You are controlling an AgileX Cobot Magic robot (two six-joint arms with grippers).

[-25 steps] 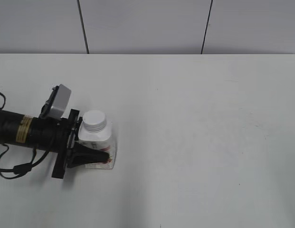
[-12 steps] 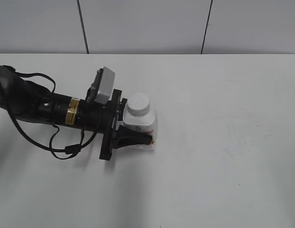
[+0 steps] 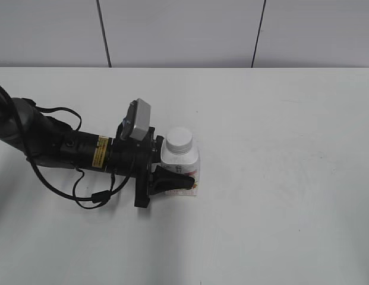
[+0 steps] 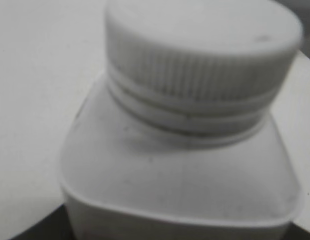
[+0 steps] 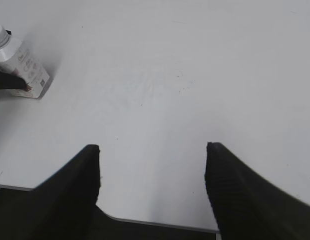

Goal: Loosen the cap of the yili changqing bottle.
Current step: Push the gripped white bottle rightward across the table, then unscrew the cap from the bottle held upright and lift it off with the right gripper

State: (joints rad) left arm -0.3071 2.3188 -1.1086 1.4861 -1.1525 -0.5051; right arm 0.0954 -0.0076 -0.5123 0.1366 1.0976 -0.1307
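The yili changqing bottle [image 3: 182,166] is a squat white bottle with a pink-red label, standing upright on the white table left of centre. Its white ribbed cap [image 3: 179,140] is on the neck. My left gripper [image 3: 185,171] reaches in from the left and is shut on the bottle's body, with one black finger [image 3: 172,181] across the label. The left wrist view is filled by the cap [image 4: 202,50] and the bottle's shoulders [image 4: 179,170]. My right gripper [image 5: 152,150] is open and empty above bare table, far from the bottle [image 5: 25,70]; it is outside the exterior view.
The white table [image 3: 279,178] stretches to the right of the bottle. A grey panelled wall [image 3: 184,32] stands behind it. The left arm's cables [image 3: 83,196] lie on the table at the left. The table's near edge [image 5: 159,224] shows under the right gripper.
My left gripper has carried the bottle to the right across the table, from the far left to left of centre, still shut on it. The movement slowed in the last half second.
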